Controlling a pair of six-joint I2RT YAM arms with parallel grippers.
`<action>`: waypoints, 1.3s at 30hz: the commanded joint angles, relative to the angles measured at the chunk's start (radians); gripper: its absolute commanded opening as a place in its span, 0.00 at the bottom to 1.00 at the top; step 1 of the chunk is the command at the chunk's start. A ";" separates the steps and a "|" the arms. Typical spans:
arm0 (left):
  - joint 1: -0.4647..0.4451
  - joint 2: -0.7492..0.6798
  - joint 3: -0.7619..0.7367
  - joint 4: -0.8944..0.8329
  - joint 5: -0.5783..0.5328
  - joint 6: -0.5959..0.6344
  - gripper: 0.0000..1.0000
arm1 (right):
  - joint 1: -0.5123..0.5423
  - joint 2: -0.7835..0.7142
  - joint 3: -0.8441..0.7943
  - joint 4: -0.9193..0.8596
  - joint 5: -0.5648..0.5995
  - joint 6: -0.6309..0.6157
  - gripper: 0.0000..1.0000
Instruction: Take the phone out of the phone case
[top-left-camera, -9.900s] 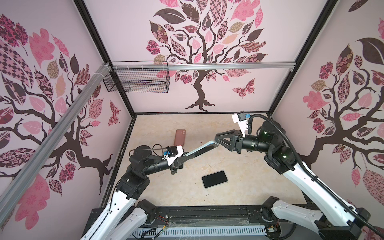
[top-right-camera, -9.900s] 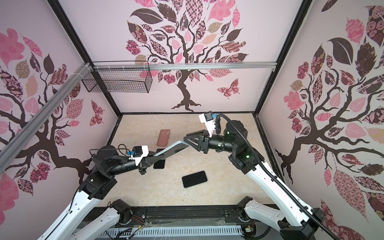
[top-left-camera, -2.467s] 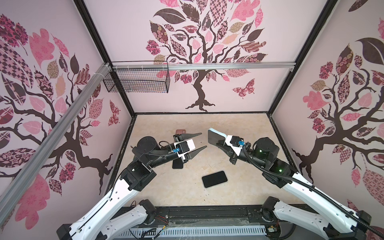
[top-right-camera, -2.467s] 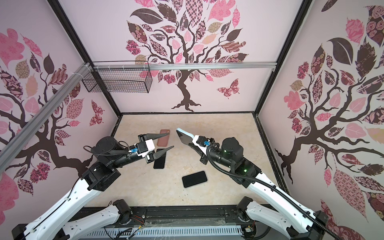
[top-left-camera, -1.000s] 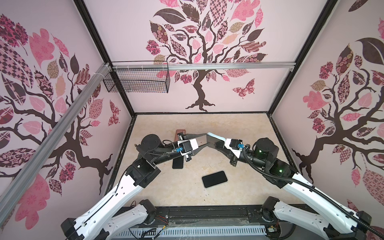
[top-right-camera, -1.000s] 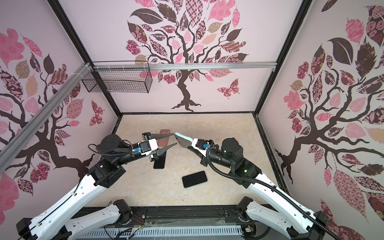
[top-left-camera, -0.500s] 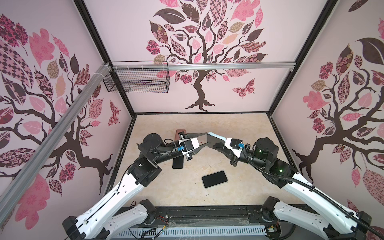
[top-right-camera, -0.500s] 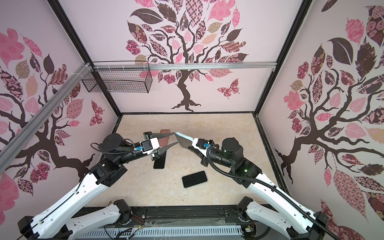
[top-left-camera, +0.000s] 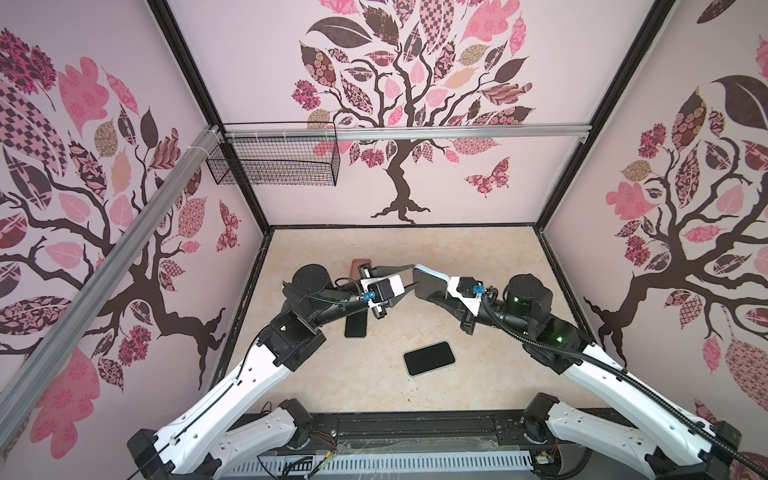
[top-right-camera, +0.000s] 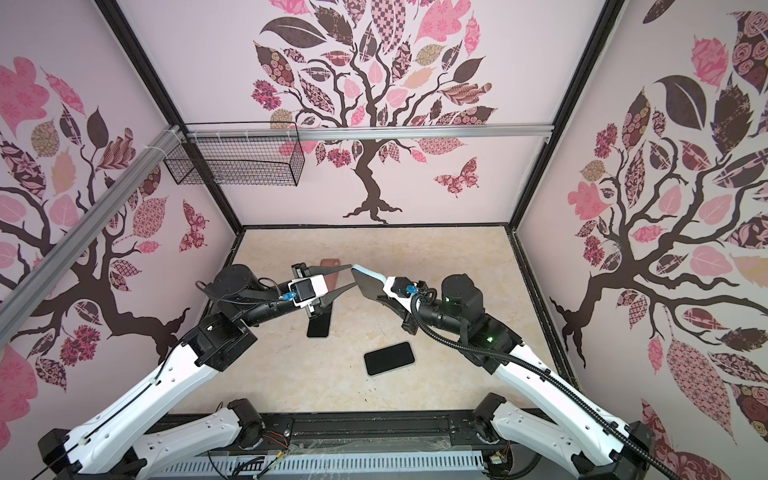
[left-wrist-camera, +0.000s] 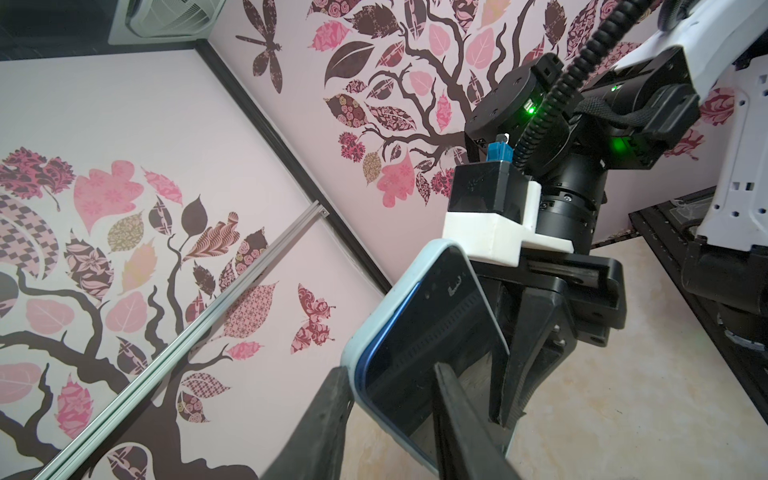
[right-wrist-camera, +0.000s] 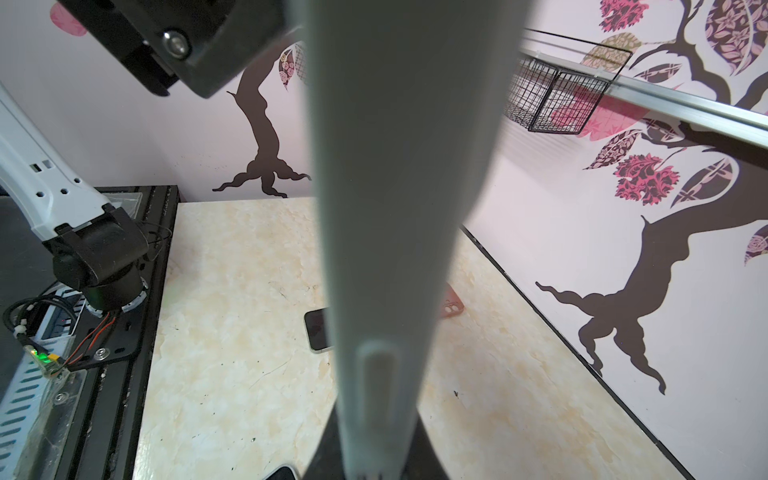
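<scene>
Finds the left gripper moved in since two and a half seconds back: then well apart from the raised handset with jaws spread wide, now narrowed and set either side of its free end. Records little or no shift of the right gripper, clamped tight across the other end and holding the load clear of the table. Locates the phone seated in the pale blue phone case, with the rim hugging the glass wherever visible. In the left wrist view, places one of the left fingers against the outer back edge of the case and its partner across the screen. Notes jaws partly open, with no firm pinch on both faces confirmed. Judges extraction not yet begun. Reads the approach as preparation to peel the rim off one corner. Flags slip risk from so shallow a purchase.
</scene>
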 joint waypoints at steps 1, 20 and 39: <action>-0.013 0.044 0.018 -0.084 0.035 0.005 0.36 | 0.027 0.006 0.090 0.070 -0.128 -0.046 0.00; -0.018 -0.025 -0.057 0.073 -0.105 -0.054 0.42 | 0.030 -0.035 0.039 0.157 0.095 0.079 0.00; -0.028 -0.029 -0.046 0.094 -0.038 -0.069 0.37 | 0.030 -0.005 0.065 0.108 0.096 0.104 0.00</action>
